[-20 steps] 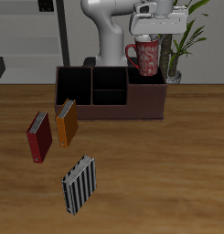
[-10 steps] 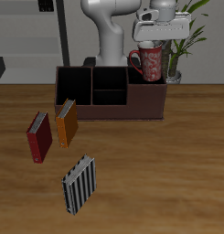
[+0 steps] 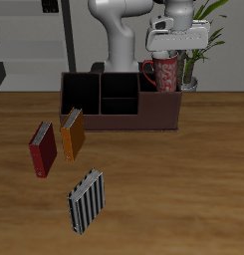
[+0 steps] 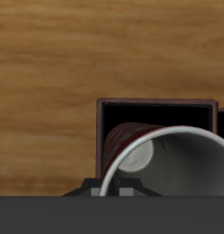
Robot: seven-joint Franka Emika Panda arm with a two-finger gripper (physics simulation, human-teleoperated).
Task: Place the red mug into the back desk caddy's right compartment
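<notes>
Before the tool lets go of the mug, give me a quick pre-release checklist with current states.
1. Tool grips the red mug: ok.
2. Mug is upright: ok.
3. Mug sits over the right compartment of the back desk caddy, not the middle cubbies: ok.
4. Mug bottom is below the caddy rim: ok, partly lowered.
5. Mug base rests on the compartment floor: not yet.
6. Handle clears the divider wall: cannot tell.
</notes>
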